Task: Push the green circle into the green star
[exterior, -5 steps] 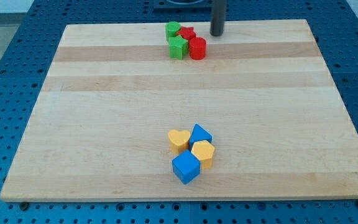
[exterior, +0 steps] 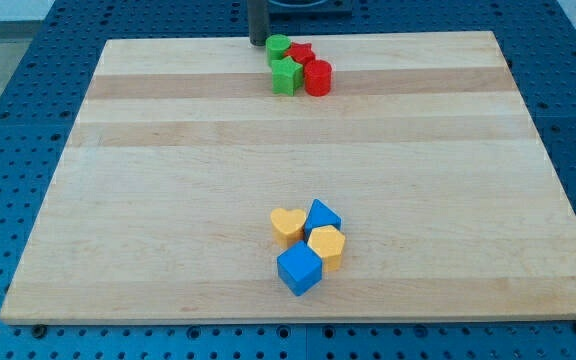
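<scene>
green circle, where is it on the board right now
The green circle sits at the view's top edge of the board, just left of centre, touching the green star below it and the red block beside it; my tip stands just left.

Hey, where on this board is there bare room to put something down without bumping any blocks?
Bare wood: the wide band between the top cluster and the bottom one, plus both side strips of the board. Crowded: top centre, where my tip sits just left of the green circle, green star and red blocks; and bottom centre, around the yellow heart and blue cube.
</scene>
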